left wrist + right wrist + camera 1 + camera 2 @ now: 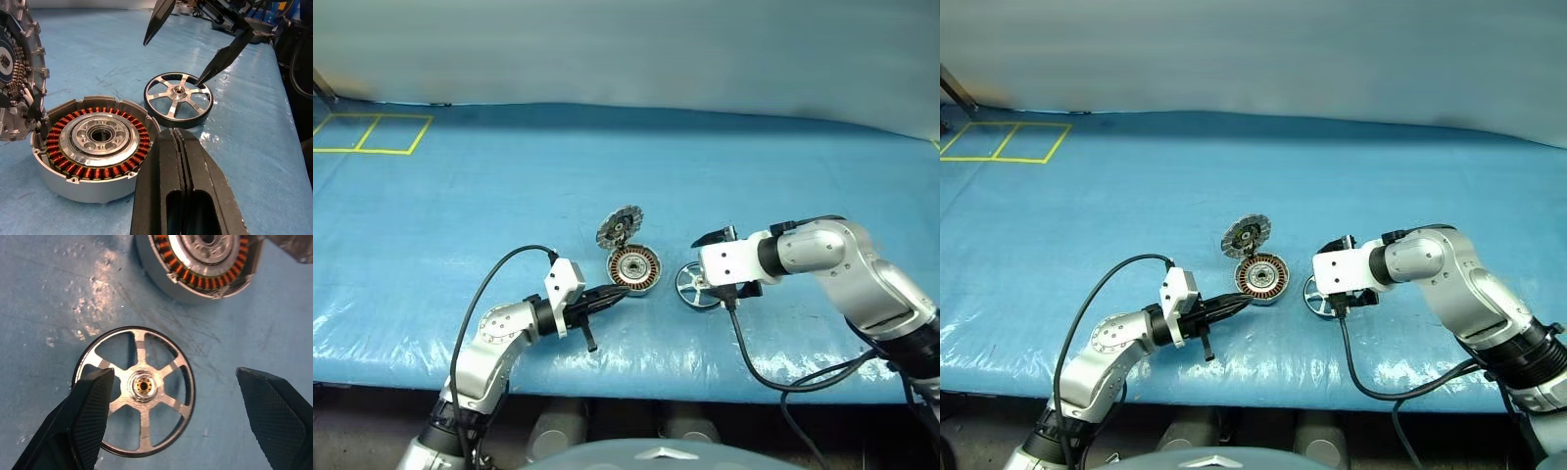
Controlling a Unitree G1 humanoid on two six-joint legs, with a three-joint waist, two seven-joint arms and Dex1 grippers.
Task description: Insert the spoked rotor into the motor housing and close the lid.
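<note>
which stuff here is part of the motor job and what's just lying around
Job: spoked rotor, flat on the table; motor housing, windings exposed; lid, hinged open; right tool, open over the rotor.
Lying about: yellow tape squares; blue table cover.

A robotics lab or test workshop is indicated. A wide table (pixel 460 196) is covered with a wrinkled blue plastic sheet, and yellow tape squares (pixel 367 133) are marked at its far left corner. A plain pale wall is seen behind. Loose motor parts are laid out on the sheet: a round silver motor housing with copper windings (pixel 98 147) and a dark spoked metal ring (pixel 178 100). Black cables (pixel 773 377) are seen hanging off the table edge.
</note>
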